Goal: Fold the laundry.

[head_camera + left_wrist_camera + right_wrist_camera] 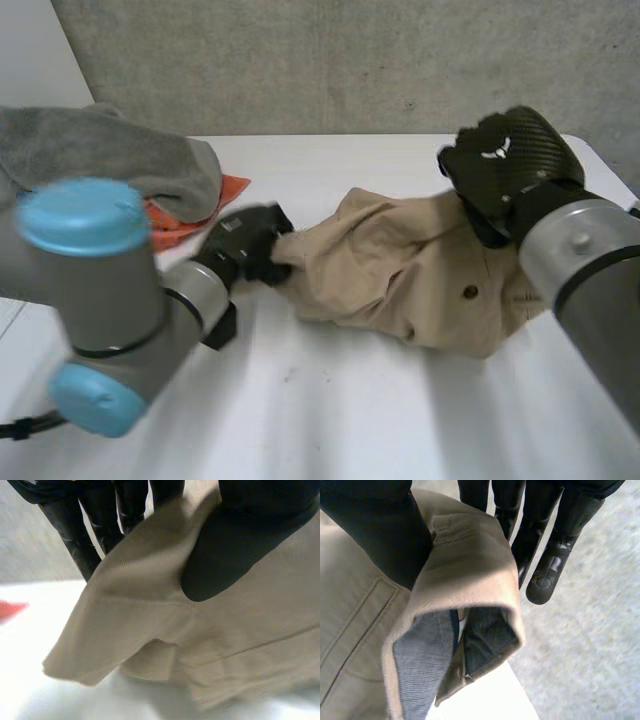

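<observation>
A crumpled tan garment (410,270) with a dark button lies across the middle of the white table (330,420). My left hand (250,243) grips its left end; in the left wrist view the thumb (235,545) presses the tan cloth (165,625) against the fingers (85,535). My right hand (505,165) holds the garment's far right edge lifted off the table. In the right wrist view its thumb (375,530) and fingers (550,555) pinch a folded waistband (470,580) with grey lining (425,665) showing.
A grey towel (110,150) is heaped at the table's back left, over an orange cloth (185,220). A concrete wall (350,60) stands behind the table. The table's right edge runs close behind my right arm.
</observation>
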`<state>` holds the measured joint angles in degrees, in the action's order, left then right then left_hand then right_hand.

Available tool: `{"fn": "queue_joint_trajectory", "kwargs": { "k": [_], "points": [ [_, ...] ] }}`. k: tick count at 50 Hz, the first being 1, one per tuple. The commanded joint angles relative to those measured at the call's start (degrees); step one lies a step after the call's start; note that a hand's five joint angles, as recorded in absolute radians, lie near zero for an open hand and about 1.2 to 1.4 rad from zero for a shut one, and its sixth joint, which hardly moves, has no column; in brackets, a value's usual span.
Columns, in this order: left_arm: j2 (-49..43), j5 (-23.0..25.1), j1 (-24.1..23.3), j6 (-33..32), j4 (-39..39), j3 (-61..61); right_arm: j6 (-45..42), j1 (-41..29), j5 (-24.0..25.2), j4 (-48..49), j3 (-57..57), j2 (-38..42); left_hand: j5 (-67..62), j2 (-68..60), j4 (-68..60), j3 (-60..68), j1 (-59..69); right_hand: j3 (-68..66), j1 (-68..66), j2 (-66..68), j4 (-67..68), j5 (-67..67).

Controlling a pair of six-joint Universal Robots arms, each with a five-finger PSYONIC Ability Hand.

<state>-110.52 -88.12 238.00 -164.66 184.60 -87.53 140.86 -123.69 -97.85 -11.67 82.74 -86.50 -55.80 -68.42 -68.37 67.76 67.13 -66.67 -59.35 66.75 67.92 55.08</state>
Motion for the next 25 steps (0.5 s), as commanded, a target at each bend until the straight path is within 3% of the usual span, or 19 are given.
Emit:
{"fn": "queue_joint_trajectory", "kwargs": {
  "k": [1, 8, 13, 18, 25],
  "points": [
    [18.4, 0.7, 4.1, -9.8, -4.2, -4.1, -4.0, 5.3, 9.2, -11.5, -1.3, -1.5, -14.2, -11.6, -11.6, 12.2, 12.9, -13.3, -20.7, 13.3, 12.1, 14.9],
    [21.2, 2.6, 4.6, -22.4, -10.8, -5.5, -6.8, 10.5, 15.6, -18.2, -1.3, 0.9, -14.2, -11.6, -11.6, 12.2, 12.9, -13.3, -20.7, 13.3, 12.1, 14.9],
    [11.5, 2.6, 4.3, -28.4, -8.0, -3.3, -5.4, 11.3, 16.2, -15.2, -4.9, 9.9, -14.2, -11.6, -11.6, 12.2, 12.9, -13.3, -20.7, 13.3, 12.1, 14.9],
    [-1.5, 2.1, 4.1, -32.5, -0.3, 13.2, 4.4, 11.1, 14.4, -1.0, -15.0, 15.9, -14.2, -11.6, -11.6, 12.2, 12.9, -13.3, -20.7, 13.3, 12.1, 14.9],
    [-6.1, -0.1, 4.6, -33.8, 11.8, 32.2, 11.7, 11.3, 6.5, 28.2, -20.3, 17.4, -14.2, -11.6, -11.6, 12.2, 12.9, -13.3, -20.7, 13.3, 12.1, 14.9]
  ]
}}
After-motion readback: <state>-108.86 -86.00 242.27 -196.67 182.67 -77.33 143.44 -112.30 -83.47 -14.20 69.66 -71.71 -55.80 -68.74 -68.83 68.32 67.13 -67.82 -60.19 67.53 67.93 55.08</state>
